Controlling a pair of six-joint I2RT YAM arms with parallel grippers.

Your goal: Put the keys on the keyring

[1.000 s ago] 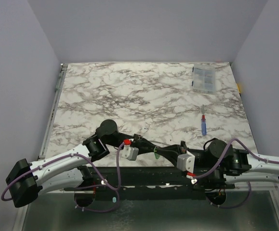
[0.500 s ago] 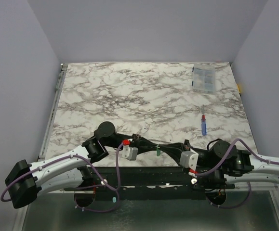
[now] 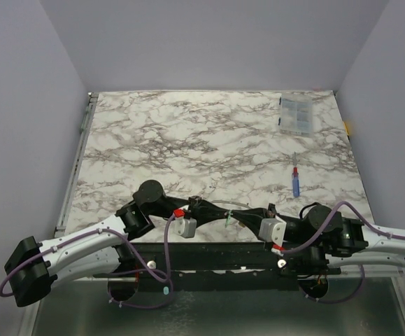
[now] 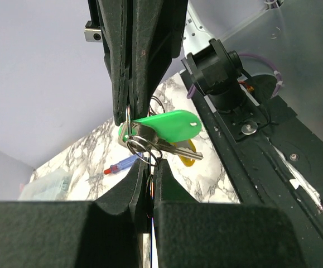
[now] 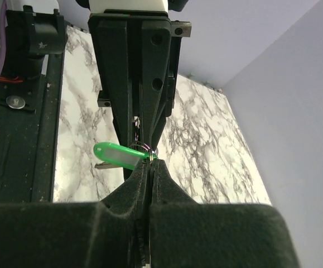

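Note:
My left gripper (image 3: 212,211) and right gripper (image 3: 244,215) meet tip to tip above the table's front edge. Both are shut on the thin grey wire keyring (image 4: 141,146), held in the air between them. In the left wrist view my left gripper (image 4: 144,167) nips the ring from below and the right gripper (image 4: 130,111) nips it from above. The green key (image 4: 167,124) hangs on the ring, with a metal blade and the pale yellow key (image 4: 187,159) behind it. The right wrist view shows my right gripper (image 5: 150,166) at the ring, with the green key (image 5: 116,155) to its left.
A blue stick with a red tip (image 3: 295,182) lies at the right of the marble table (image 3: 188,140). A clear plastic box (image 3: 294,115) lies at the back right. The black arm mount rail (image 3: 209,259) runs along the front edge.
The right wrist has shifted a little to the right and the left arm's elbow has dropped slightly. The green key stays between the two grippers.

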